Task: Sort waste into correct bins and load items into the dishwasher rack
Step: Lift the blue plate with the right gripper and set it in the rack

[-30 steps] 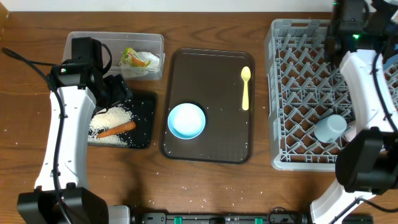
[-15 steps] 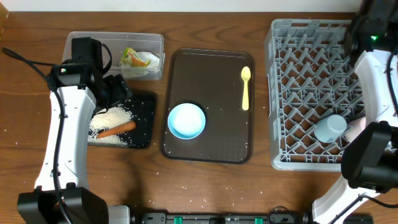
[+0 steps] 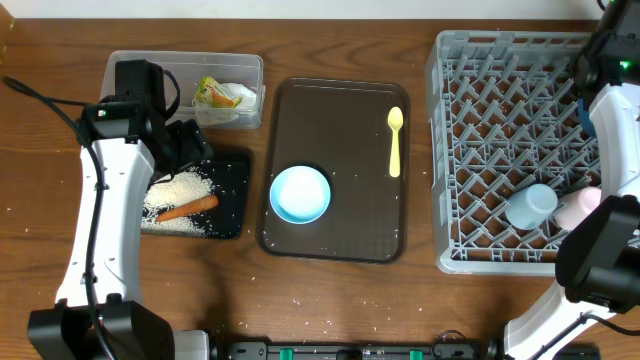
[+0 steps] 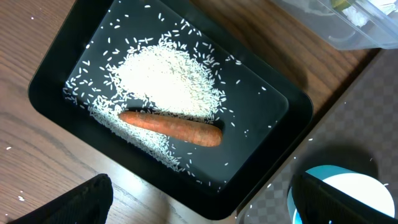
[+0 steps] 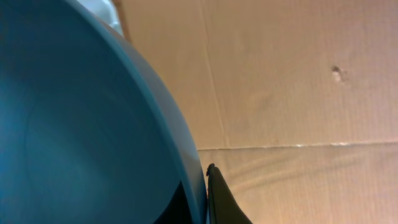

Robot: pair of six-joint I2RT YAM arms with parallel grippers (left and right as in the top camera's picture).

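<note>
Slotting the large dark-blue round plate, clamped by its rim in the right fingers beside the grey pegged plastic dishwasher rack, likely needs an edge-on descent between its pegs, while the left fingers hover apart.

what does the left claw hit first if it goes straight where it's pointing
Probably the black tray, at its near edge beside the carrot lying on the rice; the left claw points down at it, open, though depth is unclear.
</note>
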